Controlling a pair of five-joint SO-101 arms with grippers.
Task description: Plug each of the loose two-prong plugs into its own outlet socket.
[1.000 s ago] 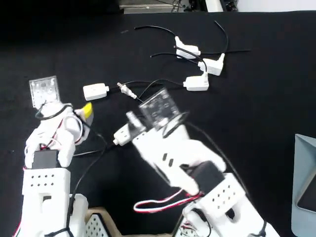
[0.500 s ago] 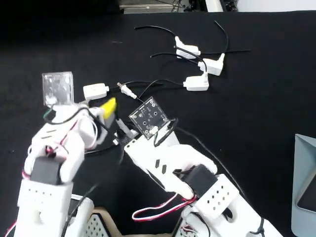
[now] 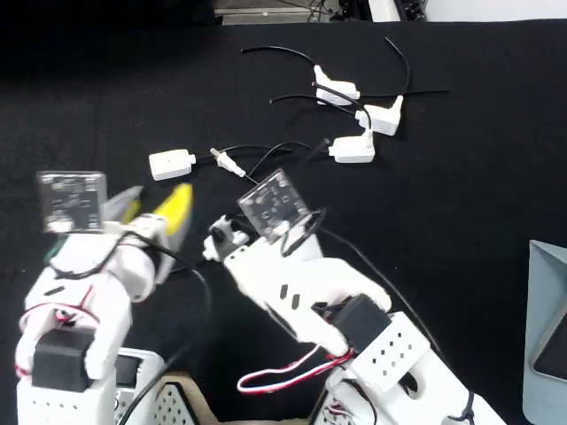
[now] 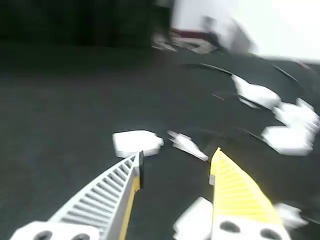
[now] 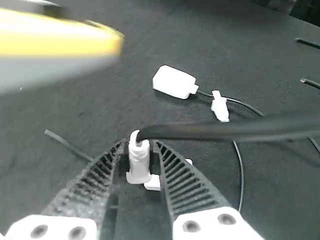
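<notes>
High view: left gripper [image 3: 152,202] is held near the white outlet socket [image 3: 171,164], with a loose two-prong plug [image 3: 229,163] laid just beside that socket.
Left wrist view: its jaws are spread wide, nothing gripped.
Right wrist view: right gripper [image 5: 137,146] is clamped on a white corded plug [image 5: 136,165].

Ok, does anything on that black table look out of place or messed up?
Nothing looks spilled or broken. The small white two-prong plug lies loose and slanted beside the white rectangular socket block, not inserted, and the thin black cords around them cross over each other.
</notes>
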